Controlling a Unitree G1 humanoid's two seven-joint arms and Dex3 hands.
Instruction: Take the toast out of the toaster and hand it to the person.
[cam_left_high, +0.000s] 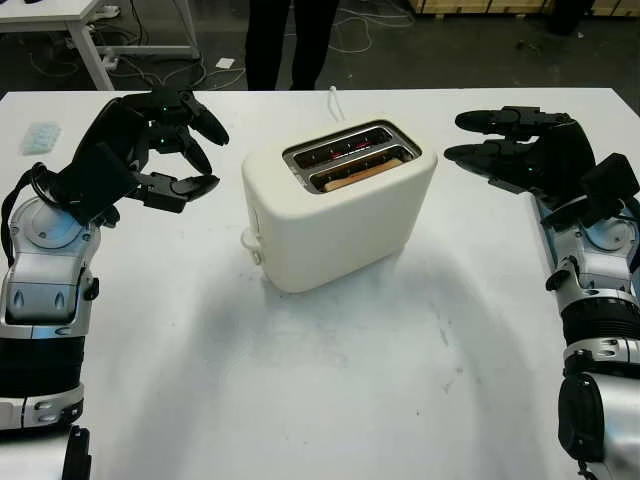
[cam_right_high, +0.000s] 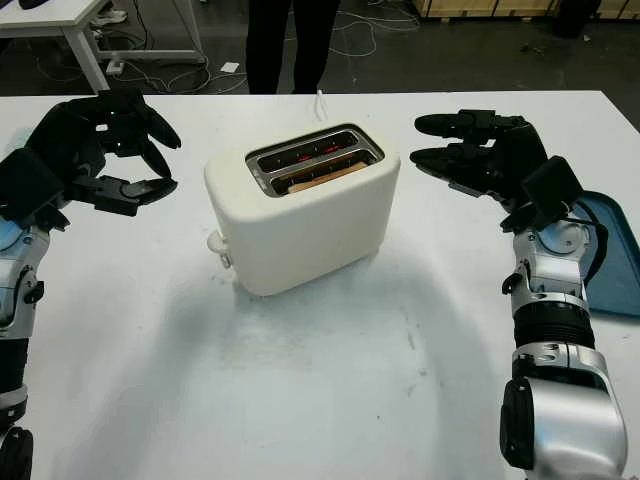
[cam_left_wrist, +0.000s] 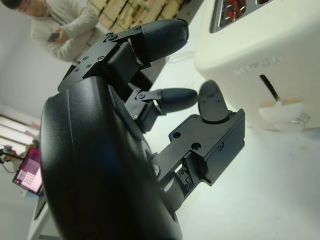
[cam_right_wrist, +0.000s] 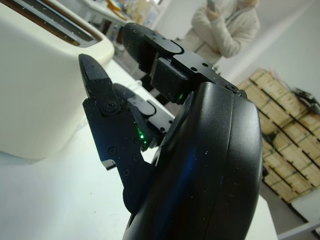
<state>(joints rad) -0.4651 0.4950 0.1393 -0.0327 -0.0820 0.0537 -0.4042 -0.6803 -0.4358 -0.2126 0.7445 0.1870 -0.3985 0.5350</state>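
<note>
A cream two-slot toaster (cam_left_high: 340, 205) stands in the middle of the white table (cam_left_high: 330, 400). A slice of toast (cam_left_high: 362, 175) sits low in its nearer slot, and the far slot glows red inside. My left hand (cam_left_high: 205, 158) hovers nearly closed to the left of the toaster, at about its top height and a short gap away. On the toaster's other side my right hand (cam_left_high: 460, 137) is open, fingers pointing toward it, not touching. A person (cam_left_high: 290, 40) in dark trousers stands at the table's far edge, and wears a light top (cam_right_wrist: 227, 25).
The toaster's lever knob (cam_left_high: 250, 240) sticks out on its left end, and a white cable (cam_left_high: 335, 100) runs off behind it. A pale blue item (cam_left_high: 40, 137) lies far left. A blue tray (cam_right_high: 610, 250) sits at the right edge.
</note>
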